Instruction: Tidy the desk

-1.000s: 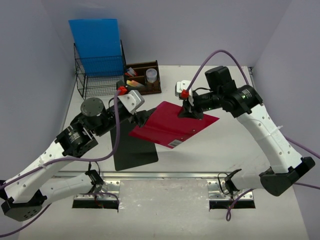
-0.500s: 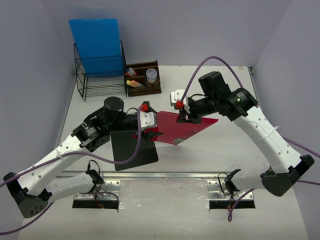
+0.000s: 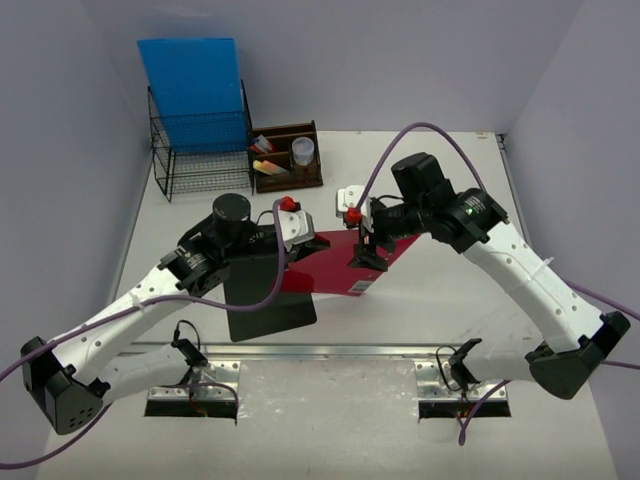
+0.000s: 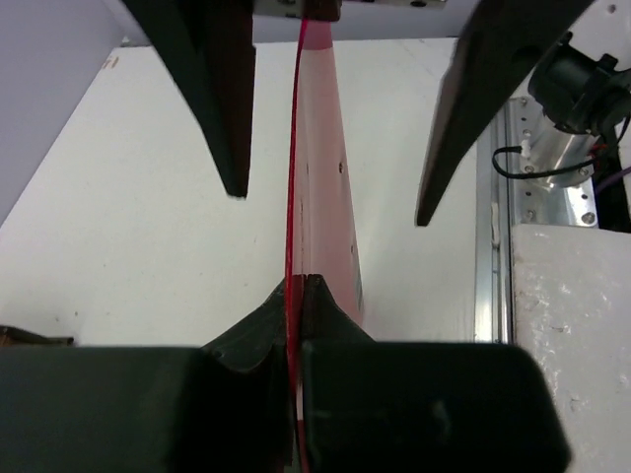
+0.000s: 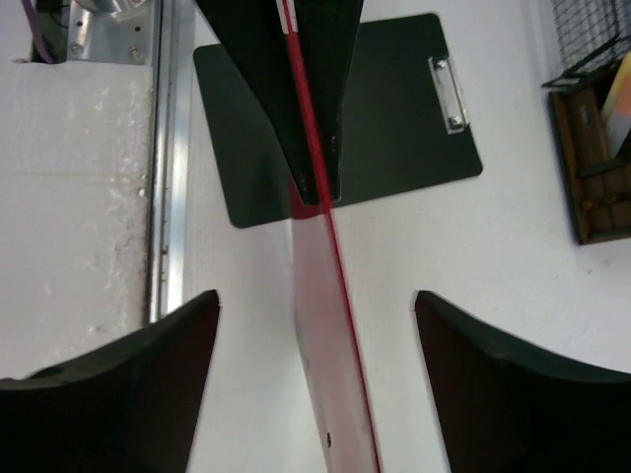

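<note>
My left pincer [image 4: 299, 292] clenches the red folder's [image 3: 325, 275] edge, my right pincer [image 5: 315, 301], at three o'clock, standing released astride it to cede it.

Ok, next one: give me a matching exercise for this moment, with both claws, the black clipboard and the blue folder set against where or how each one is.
Things:
1 left claw
2 right claw
3 black clipboard
4 blue folder

States:
a standing in the wire rack
b open, one finger on each side of the red folder
c lying flat on the desk
d shut on the red folder's edge

Pairs: 1-d; 2-b; 3-c; 4-a
</note>
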You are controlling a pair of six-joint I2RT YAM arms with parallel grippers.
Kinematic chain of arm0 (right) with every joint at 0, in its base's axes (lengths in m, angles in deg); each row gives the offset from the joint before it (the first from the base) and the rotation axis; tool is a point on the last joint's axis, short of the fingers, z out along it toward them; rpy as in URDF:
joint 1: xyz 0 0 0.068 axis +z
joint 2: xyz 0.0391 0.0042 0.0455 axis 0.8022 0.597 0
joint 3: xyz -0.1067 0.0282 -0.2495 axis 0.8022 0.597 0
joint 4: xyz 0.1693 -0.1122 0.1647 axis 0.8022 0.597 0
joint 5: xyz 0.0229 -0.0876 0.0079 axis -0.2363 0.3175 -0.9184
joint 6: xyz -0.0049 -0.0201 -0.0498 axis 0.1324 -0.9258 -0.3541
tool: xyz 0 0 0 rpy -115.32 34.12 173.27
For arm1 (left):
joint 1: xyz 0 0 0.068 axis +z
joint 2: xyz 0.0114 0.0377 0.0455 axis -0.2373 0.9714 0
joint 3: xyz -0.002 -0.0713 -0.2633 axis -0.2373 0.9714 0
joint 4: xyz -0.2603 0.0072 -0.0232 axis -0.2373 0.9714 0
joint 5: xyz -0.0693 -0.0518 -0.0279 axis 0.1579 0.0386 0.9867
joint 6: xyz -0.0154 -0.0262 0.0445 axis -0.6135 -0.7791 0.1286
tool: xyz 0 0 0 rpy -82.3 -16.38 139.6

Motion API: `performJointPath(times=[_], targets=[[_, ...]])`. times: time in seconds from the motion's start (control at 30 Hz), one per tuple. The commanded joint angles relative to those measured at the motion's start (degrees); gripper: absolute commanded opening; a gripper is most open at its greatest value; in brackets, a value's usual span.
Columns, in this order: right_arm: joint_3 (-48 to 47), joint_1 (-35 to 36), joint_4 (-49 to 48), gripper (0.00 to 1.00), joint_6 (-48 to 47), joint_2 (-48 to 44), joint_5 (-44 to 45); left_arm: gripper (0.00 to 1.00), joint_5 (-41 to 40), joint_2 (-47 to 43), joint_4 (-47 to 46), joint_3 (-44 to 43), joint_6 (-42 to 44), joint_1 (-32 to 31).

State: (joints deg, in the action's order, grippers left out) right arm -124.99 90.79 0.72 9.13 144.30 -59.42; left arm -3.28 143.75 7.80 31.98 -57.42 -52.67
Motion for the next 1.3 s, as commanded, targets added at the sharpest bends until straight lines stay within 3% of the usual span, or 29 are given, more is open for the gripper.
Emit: performJointPath(times=[0.0,0.13,0.23,0.4,0.6,0.83,1.0,1.17,1.27], targets=[[3.6,-3.5,-11.0,0.98,9.3,-4.9,1.9,0.00,-1.3,-3.4,-7.1,4.0,-9.1,7.1],[4.7,-15.1,-16.5,0.99,17.7,-7.6,-4.0,0.00,0.7,-4.8,-10.5,7.6,-19.8,16.0],[6.4,-21.0,-18.8,0.99,22.7,-8.5,-9.3,0.00,7.4,-5.7,-14.4,9.8,-25.6,22.3],[14.6,-26.5,-25.4,0.99,26.9,-10.5,-15.1,0.00,12.1,-9.3,-18.7,13.2,-25.1,22.9],[22.5,-27.7,-34.0,0.99,30.2,-8.4,-19.2,0.00,15.8,-10.8,-17.1,14.4,-18.8,22.9],[40.7,-29.7,-67.0,0.99,39.2,-6.9,-27.5,0.00,19.5,-11.0,-15.2,15.8,-15.4,22.9],[45.3,-29.0,-80.6,0.98,46.1,-3.2,-30.6,0.00,18.9,-9.8,-15.1,16.1,-15.2,22.9],[47.5,-26.4,-84.9,0.88,46.6,-3.1,-32.3,0.00,18.1,-8.6,-15.9,16.2,-15.5,22.9],[48.9,-24.0,-87.1,0.75,46.9,-3.4,-32.4,0.00,17.4,-7.2,-17.3,16.0,-17.0,22.9]])
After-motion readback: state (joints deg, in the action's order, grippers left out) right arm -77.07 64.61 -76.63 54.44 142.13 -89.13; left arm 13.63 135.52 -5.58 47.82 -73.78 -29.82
